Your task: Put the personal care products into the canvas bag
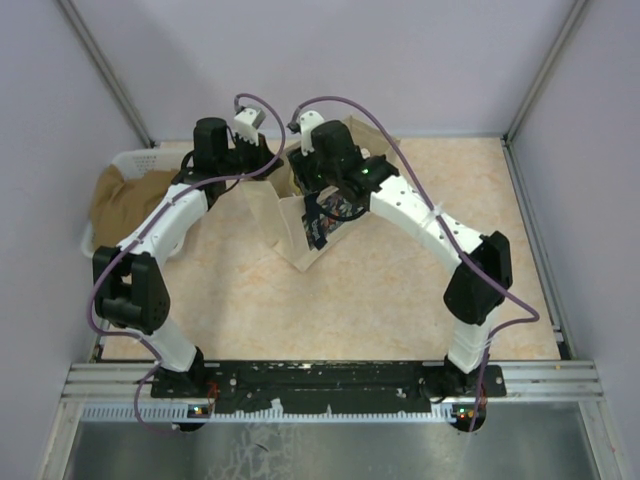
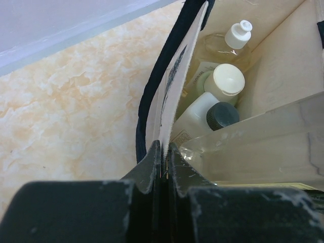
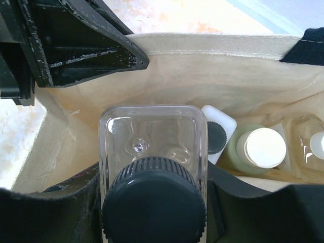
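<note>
The clear bottle (black cap toward the wrist camera) is clamped by its sides between the fingers of the right claw, in the open mouth of the bag. Deeper in the bag the white bottle, the green bottle and the amber bottle sit in a row. The left claw is pinched tight on the bag's rim, and the bag stands at the far middle of the desk, near a white basket with brown cloth on its left.
</note>
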`<action>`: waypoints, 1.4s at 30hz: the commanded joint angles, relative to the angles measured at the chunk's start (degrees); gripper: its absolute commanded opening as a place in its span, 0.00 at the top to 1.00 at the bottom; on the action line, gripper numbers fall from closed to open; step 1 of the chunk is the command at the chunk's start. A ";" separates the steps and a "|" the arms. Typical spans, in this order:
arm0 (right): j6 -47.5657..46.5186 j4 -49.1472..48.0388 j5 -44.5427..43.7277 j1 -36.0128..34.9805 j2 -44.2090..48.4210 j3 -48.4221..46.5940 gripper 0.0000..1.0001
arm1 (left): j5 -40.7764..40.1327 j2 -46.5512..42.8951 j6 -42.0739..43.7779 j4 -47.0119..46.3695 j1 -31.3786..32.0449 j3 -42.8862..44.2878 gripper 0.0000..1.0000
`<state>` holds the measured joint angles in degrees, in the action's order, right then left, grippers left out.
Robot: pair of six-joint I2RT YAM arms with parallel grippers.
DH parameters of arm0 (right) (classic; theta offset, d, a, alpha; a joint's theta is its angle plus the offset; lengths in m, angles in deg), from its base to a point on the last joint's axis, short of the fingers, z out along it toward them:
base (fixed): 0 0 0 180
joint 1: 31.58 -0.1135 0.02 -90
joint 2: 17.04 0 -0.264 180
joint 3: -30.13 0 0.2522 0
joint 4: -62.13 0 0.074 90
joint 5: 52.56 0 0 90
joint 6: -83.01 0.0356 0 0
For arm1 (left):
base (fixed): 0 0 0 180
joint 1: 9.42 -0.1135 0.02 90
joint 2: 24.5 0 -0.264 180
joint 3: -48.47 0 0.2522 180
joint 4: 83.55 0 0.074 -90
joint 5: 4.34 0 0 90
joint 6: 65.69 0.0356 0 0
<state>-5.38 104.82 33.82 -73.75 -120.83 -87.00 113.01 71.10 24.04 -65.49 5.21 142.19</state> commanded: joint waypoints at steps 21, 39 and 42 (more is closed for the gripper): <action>-1.59 -4.29 -5.78 4.12 -12.28 -8.71 1.00 | 0.74 -3.84 -0.61 -1.60 -0.39 0.64 1.00; -1.52 -3.24 -7.36 4.20 -7.94 -8.63 0.01 | 0.68 -2.83 -0.77 -1.08 -0.39 1.43 1.00; -1.35 -2.05 -9.99 4.20 -5.60 -7.90 0.01 | 0.93 -2.77 -0.92 -0.90 -0.39 2.11 1.00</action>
<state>-5.97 103.51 28.18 -69.95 -133.05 -93.67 113.32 70.83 23.65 -65.01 5.21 142.19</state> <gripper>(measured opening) 0.991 0.073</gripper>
